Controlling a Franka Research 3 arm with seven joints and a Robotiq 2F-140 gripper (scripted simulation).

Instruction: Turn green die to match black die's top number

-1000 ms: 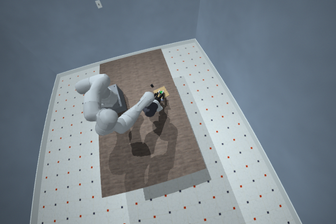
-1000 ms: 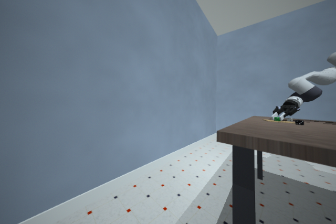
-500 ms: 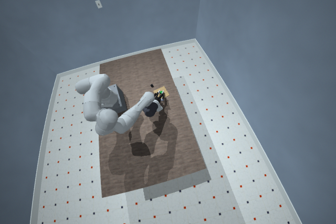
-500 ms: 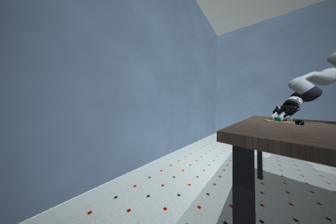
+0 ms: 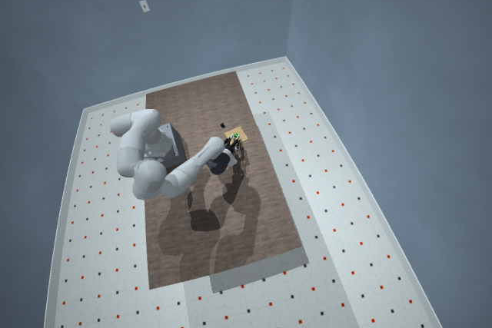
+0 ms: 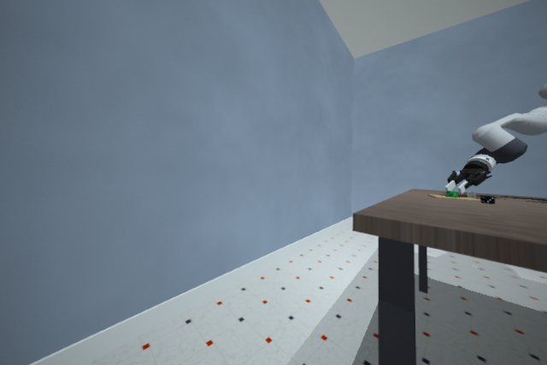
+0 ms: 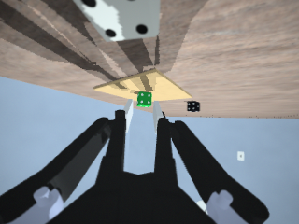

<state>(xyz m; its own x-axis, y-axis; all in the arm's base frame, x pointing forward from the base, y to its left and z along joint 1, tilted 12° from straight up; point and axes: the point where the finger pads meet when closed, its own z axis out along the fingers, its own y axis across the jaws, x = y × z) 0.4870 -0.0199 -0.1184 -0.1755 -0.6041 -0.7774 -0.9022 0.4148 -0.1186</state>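
Observation:
The green die [image 5: 236,134] [image 6: 451,193] [image 7: 144,99] lies on the tan mat [image 5: 242,136] [image 6: 435,195] [image 7: 112,86], near the mat's middle. My gripper [image 5: 234,140] [image 6: 455,188] [image 7: 143,106] reaches down at a slant, and its fingertips stand on either side of the die's near end. The fingers stand a little wider than the die, so the gripper is open on nothing. The black die [image 5: 222,124] [image 6: 487,199] [image 7: 193,105] lies on the bare table, off the mat. Its top number is too small to read.
A pale grey die [image 7: 117,19] with black pips lies on the wooden table [image 5: 222,236] [image 6: 441,220] close under the wrist. The mat sits near the table's long edge. The robot's base [image 5: 172,145] stands on the table's other side.

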